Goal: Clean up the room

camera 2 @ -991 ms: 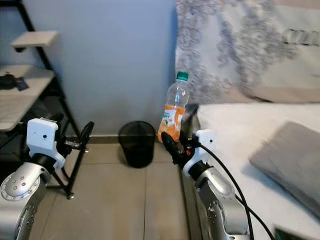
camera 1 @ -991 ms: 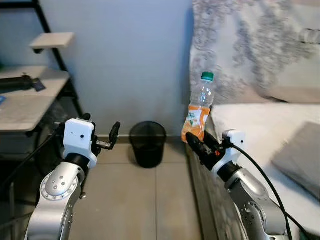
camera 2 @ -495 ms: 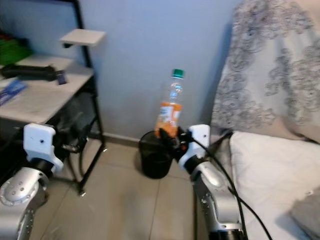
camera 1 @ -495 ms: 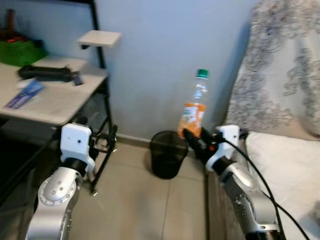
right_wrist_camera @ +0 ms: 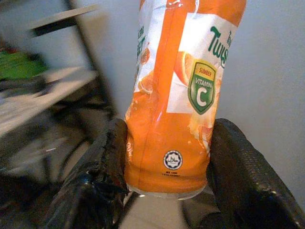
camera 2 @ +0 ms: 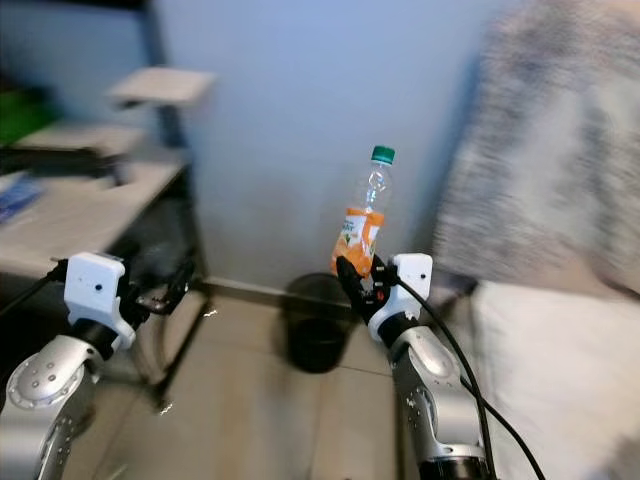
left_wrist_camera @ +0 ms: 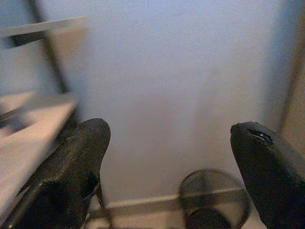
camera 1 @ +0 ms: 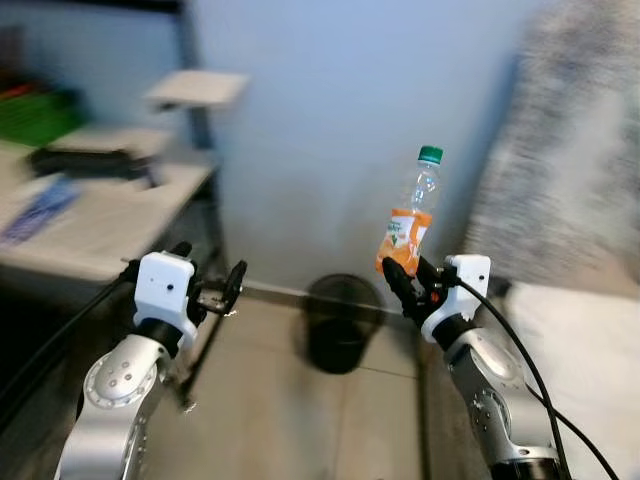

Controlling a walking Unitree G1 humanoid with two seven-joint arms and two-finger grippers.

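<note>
Pale blue wall [camera 1: 320, 130]; beige tiled floor [camera 1: 270, 420]. Black-framed desk [camera 1: 100, 215] at left (small upper shelf [camera 1: 195, 88]). Patterned grey fabric [camera 1: 575, 150] at right, blurred.

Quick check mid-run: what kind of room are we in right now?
Probably a bedroom: a white mattress with a patterned headboard on the robot's right, a black-framed desk on its left, and a black mesh wastebasket against the blue wall.

Spread left gripper [left_wrist_camera: 169, 171] facing wall [left_wrist_camera: 167, 86] and bin [left_wrist_camera: 214, 198]
</note>
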